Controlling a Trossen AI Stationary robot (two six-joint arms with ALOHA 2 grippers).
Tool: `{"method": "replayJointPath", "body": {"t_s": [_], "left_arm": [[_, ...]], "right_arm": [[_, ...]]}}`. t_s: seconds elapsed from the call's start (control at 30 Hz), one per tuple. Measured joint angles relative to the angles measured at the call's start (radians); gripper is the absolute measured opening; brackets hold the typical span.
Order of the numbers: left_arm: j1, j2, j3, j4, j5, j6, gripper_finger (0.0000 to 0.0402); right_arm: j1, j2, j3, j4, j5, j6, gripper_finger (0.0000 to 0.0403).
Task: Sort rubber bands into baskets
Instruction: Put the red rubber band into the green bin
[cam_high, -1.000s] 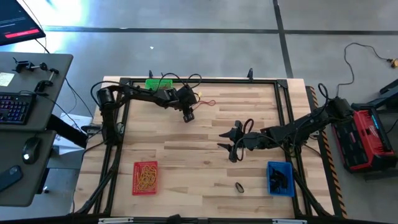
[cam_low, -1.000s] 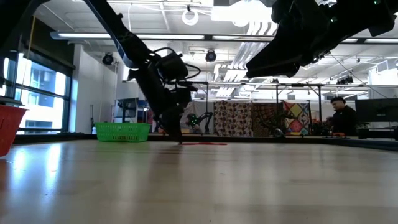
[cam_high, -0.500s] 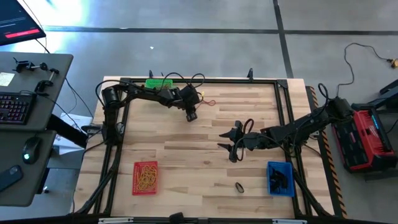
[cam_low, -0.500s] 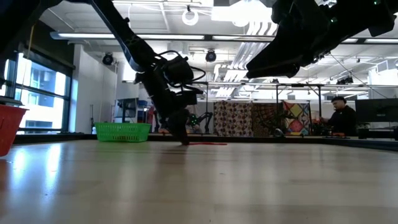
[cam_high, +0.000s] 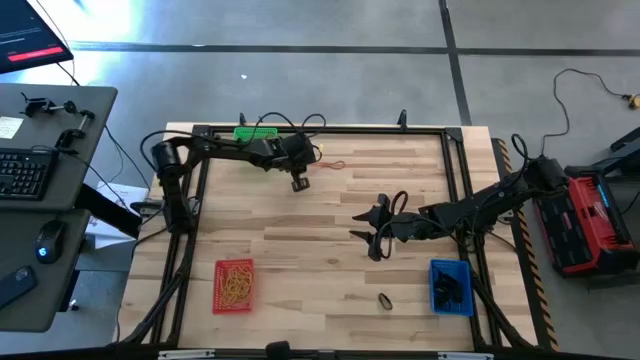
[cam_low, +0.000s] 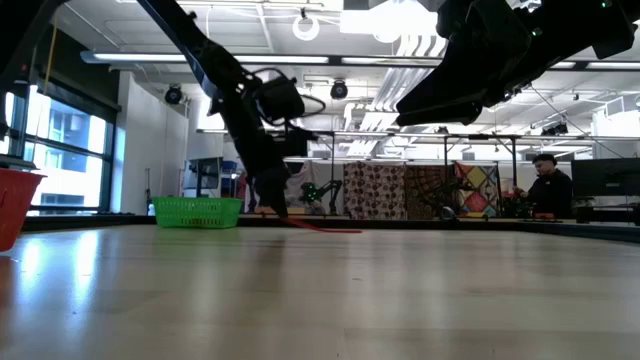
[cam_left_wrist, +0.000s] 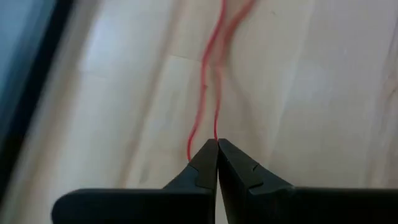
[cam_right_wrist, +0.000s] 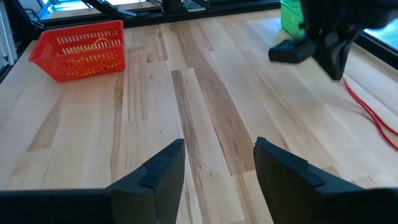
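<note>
The room is an open hall with ceiling lights, windows and patterned panels at the back; one person (cam_low: 548, 186) stands at the far side. My bench (cam_high: 320, 250) is pale wood planks inside a black frame.

Baskets, three: green basket (cam_high: 254, 134) at the far edge, red basket (cam_high: 234, 285) at the near left with yellowish bands in it, blue basket (cam_high: 450, 286) at the near right with dark bands in it.

My left pincer (cam_high: 298, 183) sits near the green basket, fingers pressed together and clamped on the red band (cam_left_wrist: 208, 93). That band is drawn out thin and straight, its long axis running from my fingertips away toward the bench's far right, one end raised, the other on the wood.

My right pincer (cam_right_wrist: 214, 155) hangs over mid-bench, fingers apart, holding nothing.

Loose bands, two counted: the red one, and one dark band (cam_high: 384, 299) lying flat just beside the blue basket.
</note>
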Motion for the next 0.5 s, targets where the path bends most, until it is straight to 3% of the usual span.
{"method": "replayJointPath", "body": {"t_s": [0.5], "left_arm": [[0.036, -0.268, 0.002, -0.051, -0.085, 0.026, 0.0]], "right_arm": [[0.0, 0.0, 0.0, 0.0, -0.001, 0.0, 0.0181]]}}
